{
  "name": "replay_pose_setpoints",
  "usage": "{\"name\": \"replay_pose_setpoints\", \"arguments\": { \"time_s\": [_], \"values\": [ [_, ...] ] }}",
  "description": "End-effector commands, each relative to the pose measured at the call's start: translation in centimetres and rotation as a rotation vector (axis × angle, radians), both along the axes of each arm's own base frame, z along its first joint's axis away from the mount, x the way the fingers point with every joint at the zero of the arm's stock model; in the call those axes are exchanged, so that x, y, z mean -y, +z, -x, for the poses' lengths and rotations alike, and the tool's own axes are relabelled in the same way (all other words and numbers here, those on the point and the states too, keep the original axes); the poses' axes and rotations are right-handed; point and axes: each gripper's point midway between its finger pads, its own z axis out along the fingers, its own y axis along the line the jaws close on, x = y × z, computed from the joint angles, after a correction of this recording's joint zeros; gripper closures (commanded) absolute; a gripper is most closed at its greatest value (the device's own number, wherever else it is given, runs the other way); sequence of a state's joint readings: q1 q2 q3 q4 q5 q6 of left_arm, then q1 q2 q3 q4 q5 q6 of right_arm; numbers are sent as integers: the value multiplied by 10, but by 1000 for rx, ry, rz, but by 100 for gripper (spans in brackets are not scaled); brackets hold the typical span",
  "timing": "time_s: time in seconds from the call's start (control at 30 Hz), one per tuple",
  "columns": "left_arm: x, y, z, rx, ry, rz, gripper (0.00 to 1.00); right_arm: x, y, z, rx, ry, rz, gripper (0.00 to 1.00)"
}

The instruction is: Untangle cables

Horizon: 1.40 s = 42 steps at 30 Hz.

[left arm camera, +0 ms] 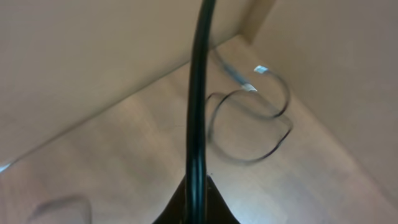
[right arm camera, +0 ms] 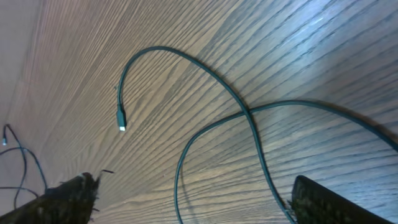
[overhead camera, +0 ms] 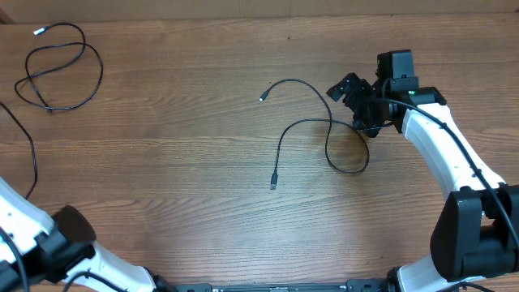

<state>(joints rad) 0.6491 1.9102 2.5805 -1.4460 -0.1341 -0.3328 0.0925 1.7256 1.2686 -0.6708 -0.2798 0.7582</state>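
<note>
- The right gripper [overhead camera: 354,105] [right arm camera: 193,186], black with two fingers on a white arm, has its jaws spread wide and holds nothing. Its fingers [right arm camera: 71,193] stand either side of a stretch of cord. Whether either finger touches the cord cannot be told.
- Just below and to the left of it in the overhead view lies the thin black looped cable [overhead camera: 292,80] [right arm camera: 186,56], flat on the brown wood-grain table [overhead camera: 162,162].
- This cable crosses over itself once, at the crossing [overhead camera: 330,121] [right arm camera: 249,112] just beside the gripper. The closed loop [overhead camera: 349,171] hangs directly beneath the fingers.
- From the crossing, both free tails run away to the left. One arcs up to a small plug end [overhead camera: 263,98] [right arm camera: 121,122], the other drops to a second plug end [overhead camera: 273,185]. The cable's long axis therefore lies left to right, pointing away from the hand.
- The right arm is much the nearer. My judgement is that the next move depends on closing on one strand at the loop and drawing it clear of the crossing.
- The left gripper is pressed shut on a black cord [left arm camera: 198,112], which blocks a narrow strip down the middle of its wrist view. Its left arm [overhead camera: 32,223] sits low in the near-left corner.
- Farthest away, near the far-left corner, the thin black coiled cable [overhead camera: 96,81] [left arm camera: 273,146] lies well apart from the first, with its pale tip [overhead camera: 36,31] [left arm camera: 261,70] showing.
</note>
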Motion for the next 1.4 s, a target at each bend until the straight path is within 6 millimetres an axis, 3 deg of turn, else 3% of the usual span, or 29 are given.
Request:
{"name": "replay_pose_setpoints", "arguments": {
  "time_s": [0.0, 0.17, 0.37, 0.67, 0.73, 0.77, 0.8, 0.87, 0.9, 0.93, 1.0, 1.1, 1.23, 1.37],
  "values": [
    [-22, -58, 15, -178, 217, 67, 96, 2, -1, 0, 1, -1, 25, 5],
    [-30, -116, 25, -317, 332, 125, 95, 3, -4, 7, -31, -1, 29, 4],
    [-39, -171, 34, -434, 386, 125, 96, 3, -4, 7, -32, -1, 29, 4],
    [-22, -279, 53, -489, 535, 248, 92, 3, -5, 8, -37, -1, 29, 5],
    [-16, -297, 58, -507, 529, 269, 85, 3, -5, 8, -38, -1, 29, 6],
    [-14, -300, 60, -515, 529, 272, 70, 3, -5, 9, -38, -1, 28, 7],
    [-13, -303, 62, -523, 529, 276, 29, 3, -5, 8, -38, -1, 29, 7],
    [-13, -302, 61, -520, 528, 274, 4, 3, -4, 6, -24, -1, 28, 7],
    [-14, -297, 58, -512, 513, 272, 0, 2, -2, 2, -9, -1, 26, 6],
    [-14, -293, 53, -498, 480, 280, 1, 2, -1, 0, 2, -1, 25, 0],
    [-11, -280, 37, -457, 396, 300, 0, 2, 1, -3, 17, -2, 23, 0],
    [-2, -242, -8, -335, 156, 326, 1, 2, 1, -4, 20, -2, 24, 0],
    [37, -185, -69, -156, -197, 331, 1, 2, 1, -4, 19, -2, 24, 0],
    [82, -143, -100, -87, -357, 291, 1, 2, 1, -3, 15, -1, 25, 0]
  ]
}}
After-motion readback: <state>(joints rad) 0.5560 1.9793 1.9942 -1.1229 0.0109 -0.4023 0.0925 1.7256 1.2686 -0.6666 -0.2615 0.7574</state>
